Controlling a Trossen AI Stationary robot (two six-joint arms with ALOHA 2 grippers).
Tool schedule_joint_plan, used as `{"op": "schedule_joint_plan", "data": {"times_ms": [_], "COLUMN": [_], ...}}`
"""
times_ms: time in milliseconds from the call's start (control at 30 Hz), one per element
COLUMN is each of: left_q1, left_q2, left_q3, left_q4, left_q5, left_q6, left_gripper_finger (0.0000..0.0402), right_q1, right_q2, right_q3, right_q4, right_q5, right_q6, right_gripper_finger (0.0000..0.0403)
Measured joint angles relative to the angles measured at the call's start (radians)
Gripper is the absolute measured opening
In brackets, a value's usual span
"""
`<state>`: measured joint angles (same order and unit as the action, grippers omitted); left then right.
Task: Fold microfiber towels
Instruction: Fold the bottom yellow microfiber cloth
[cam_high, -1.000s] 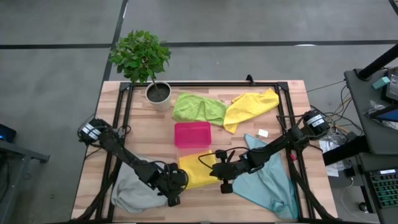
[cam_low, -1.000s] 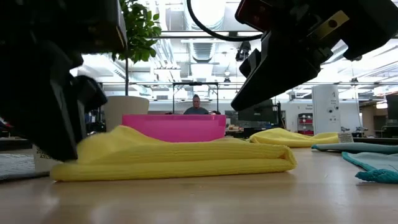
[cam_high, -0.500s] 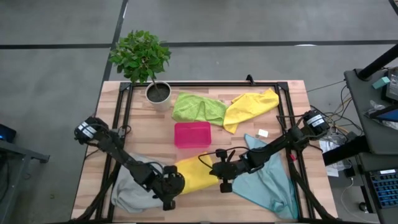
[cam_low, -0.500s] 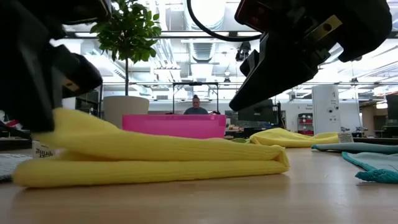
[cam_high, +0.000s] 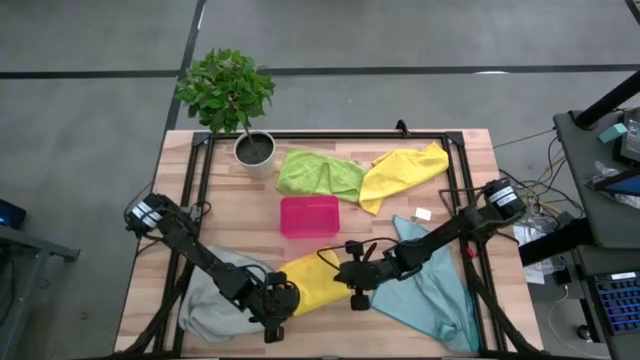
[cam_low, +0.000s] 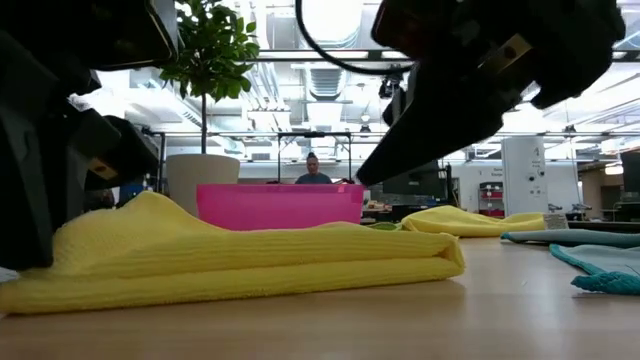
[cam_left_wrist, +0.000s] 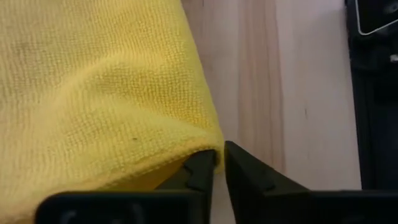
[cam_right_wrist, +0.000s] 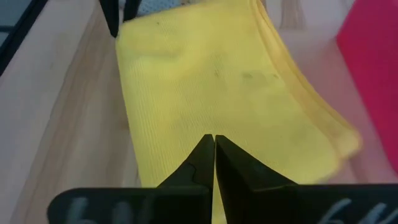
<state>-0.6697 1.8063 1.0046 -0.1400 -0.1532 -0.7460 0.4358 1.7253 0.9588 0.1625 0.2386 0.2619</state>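
Left gripper (cam_high: 277, 322) low at the near edge of the table (cam_high: 460, 180), fingers (cam_left_wrist: 202, 171) drawn nearly together and pinching a corner of the folded yellow towel (cam_high: 312, 278), the cloth's edge caught between the tips in the left wrist view. Right gripper (cam_high: 357, 288) at the opposite end of that same towel, fingers (cam_right_wrist: 208, 155) pressed fully together, tips over the yellow surface; whether touching it, cannot tell. Folded yellow towel flat on the wood in the near middle of the table, between the two grippers, doubled over on itself with stacked layers plain in the low view (cam_low: 260, 260). Pale grey towel (cam_high: 208, 300) bunched just beside it at the near left, under the left arm. Light teal-blue towel (cam_high: 435, 292) spread at the near right, beneath the right arm. Pink tray (cam_high: 309, 216) just beyond the folded towel, near the table's centre. Lime green towel (cam_high: 318, 172) and second yellow towel (cam_high: 403, 170) crumpled side by side, touching, toward the far edge. Potted plant (cam_high: 230, 95) at the far left corner.
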Motion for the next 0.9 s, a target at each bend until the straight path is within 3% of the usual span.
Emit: {"op": "schedule_joint_plan", "data": {"times_ms": [267, 500, 767, 833, 900], "left_q1": [0.000, 0.013, 0.018, 0.021, 0.021], "left_q2": [-0.017, -0.065, -0.152, -0.168, -0.173], "left_q3": [0.000, 0.001, 0.004, 0.004, 0.004], "left_q4": [-0.002, -0.024, -0.140, -0.137, -0.135], "left_q5": [0.052, 0.207, 0.210, 0.172, 0.069], "left_q6": [-0.007, -0.006, 0.027, 0.054, 0.085], "left_gripper_finger": [0.0120, 0.0139, 0.0139, 0.0139, 0.0139], "right_q1": [-0.004, -0.004, -0.004, -0.004, -0.003], "right_q2": [0.134, 0.175, 0.195, 0.219, 0.246], "right_q3": [0.003, 0.024, 0.025, 0.026, 0.027], "right_q4": [0.207, 0.226, 0.362, 0.385, 0.386], "right_q5": [-0.002, -0.002, -0.057, -0.071, -0.083], "right_q6": [-0.016, -0.036, -0.061, -0.053, -0.043], "right_gripper_finger": [0.0009, 0.0009, 0.0009, 0.0009, 0.0009]}}
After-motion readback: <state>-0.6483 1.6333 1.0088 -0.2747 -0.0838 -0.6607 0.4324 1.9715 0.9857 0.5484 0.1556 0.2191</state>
